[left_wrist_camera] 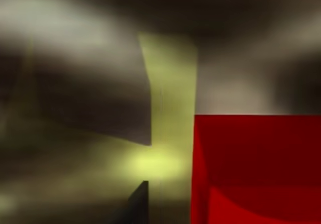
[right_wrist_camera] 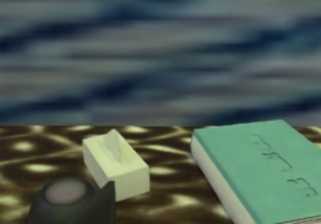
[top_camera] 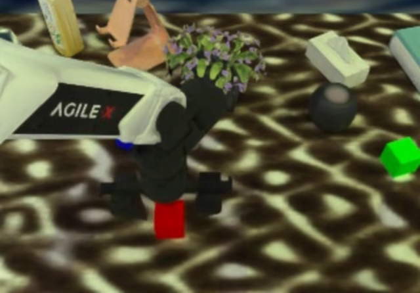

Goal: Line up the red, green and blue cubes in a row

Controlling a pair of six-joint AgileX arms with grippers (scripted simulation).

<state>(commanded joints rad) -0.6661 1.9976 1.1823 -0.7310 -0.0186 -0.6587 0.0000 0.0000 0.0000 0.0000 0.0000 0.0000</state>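
The red cube (top_camera: 169, 219) lies on the patterned table at front centre. My left gripper (top_camera: 168, 196) hangs low right over it, open, with its dark fingers (top_camera: 212, 192) spread wide on either side of the cube's far edge. In the left wrist view the red cube (left_wrist_camera: 256, 163) fills the picture's right part, and one dark fingertip (left_wrist_camera: 141, 203) shows beside it. Only a sliver of the blue cube (top_camera: 123, 144) peeks out under the left arm. The green cube (top_camera: 400, 156) sits alone at the far right. My right arm is out of the top view.
Along the back stand a yellow bottle (top_camera: 58, 14), a peach stand (top_camera: 134, 33), a flowering plant (top_camera: 213, 56), a white tissue box (top_camera: 336, 58) and a teal book (top_camera: 410, 50). A dark ball (top_camera: 333, 106) sits before the box. The right wrist view shows the box (right_wrist_camera: 115, 163), book (right_wrist_camera: 256, 169) and ball (right_wrist_camera: 65, 199).
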